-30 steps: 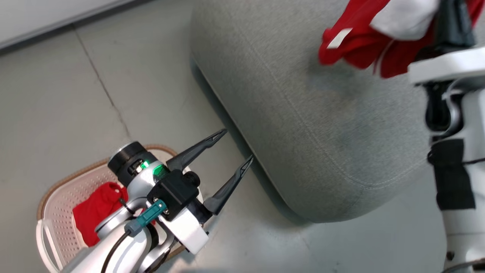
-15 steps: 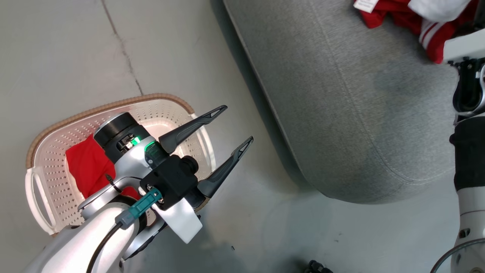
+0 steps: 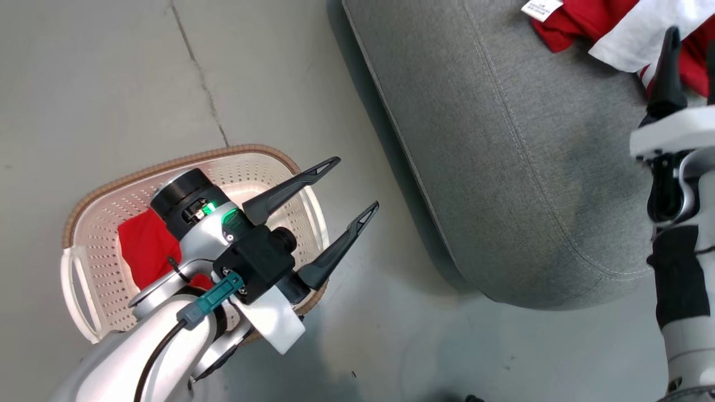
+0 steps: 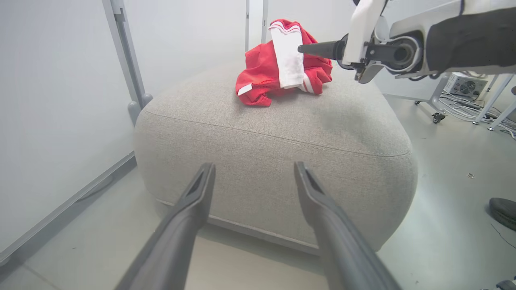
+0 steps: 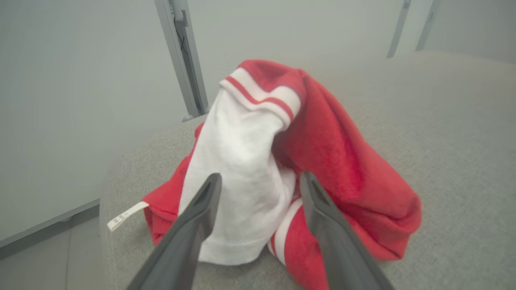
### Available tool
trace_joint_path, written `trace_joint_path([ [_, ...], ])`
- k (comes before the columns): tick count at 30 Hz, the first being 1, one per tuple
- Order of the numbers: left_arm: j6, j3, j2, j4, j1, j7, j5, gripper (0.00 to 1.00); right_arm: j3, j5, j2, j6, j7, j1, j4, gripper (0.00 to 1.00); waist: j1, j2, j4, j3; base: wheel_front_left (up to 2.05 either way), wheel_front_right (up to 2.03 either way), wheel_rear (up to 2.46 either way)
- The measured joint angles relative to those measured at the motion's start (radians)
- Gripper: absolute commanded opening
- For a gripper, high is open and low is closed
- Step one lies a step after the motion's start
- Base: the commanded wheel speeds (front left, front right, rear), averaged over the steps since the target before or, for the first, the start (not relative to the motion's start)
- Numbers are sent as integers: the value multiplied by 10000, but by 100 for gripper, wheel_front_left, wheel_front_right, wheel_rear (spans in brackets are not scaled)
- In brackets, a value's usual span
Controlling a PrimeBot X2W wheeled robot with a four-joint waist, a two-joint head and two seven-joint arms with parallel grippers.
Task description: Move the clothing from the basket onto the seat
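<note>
Red clothing (image 5: 342, 161), white panel, striped trim, crumpled on grey seat (image 5: 443, 121), left hand (image 3: 355, 183) wide, right hand (image 5: 260, 176) wide.

The basket (image 3: 184, 162) stands on the floor (image 3: 111, 84), left of the seat (image 3: 503, 167) and apart from its left edge. One piece of clothing (image 3: 139, 251) lies in the basket's left half. A heap of clothing (image 4: 266, 76) lies on the seat near its far edge. My left tool (image 3: 354, 184) hangs over the basket's right rim. My right tool (image 5: 260, 176) is over the seat, just beside the heap.
</note>
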Motion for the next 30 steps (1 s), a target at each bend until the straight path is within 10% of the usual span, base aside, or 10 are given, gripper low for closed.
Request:
trace_joint_path([
  [13,571,67,-723,1070,716,-943,-583,100,941,-180,176,4,-2,2391,-1898,100,0,0,413,-1521,0,0,0],
  [30,1687,1116,-1672,2491,1876,-2263,-1699,100,1992,-383,303,4,0,5174,-4702,100,0,0,2776,-3140,0,0,0],
])
